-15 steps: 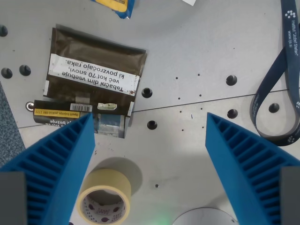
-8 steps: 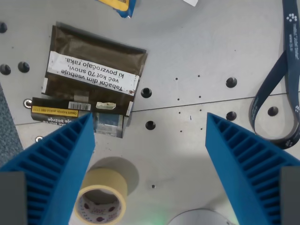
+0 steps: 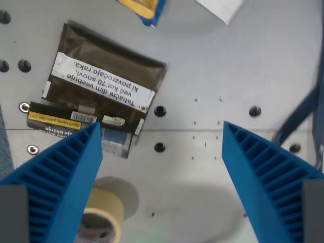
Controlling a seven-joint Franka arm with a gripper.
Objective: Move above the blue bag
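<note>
Fingers (image 3: 161,152) of mine stand spread wide, one blue ribbed pad at each lower corner of the wrist view, with part of the tape roll and the end of the tobacco pouch showing between them, beside the left pad. My target, the blue bag (image 3: 144,8), sits at the very top edge, left of centre, well apart from me. Only a corner of it shows: blue film with a yellow panel. It looks like a thin crinkly packet, so I judge it light, soft and somewhat slippery, best pinched across its flat body rather than at a flimsy sealed edge. Most of it is cut off, so its full shape, its contents and which way it lies I cannot tell. Nearer me lies a dark tobacco pouch (image 3: 104,81) with a white warning label, and a roll of masking tape (image 3: 104,215) half hidden behind my pad on the wrist view's left. The picture is slightly blurred.
</note>
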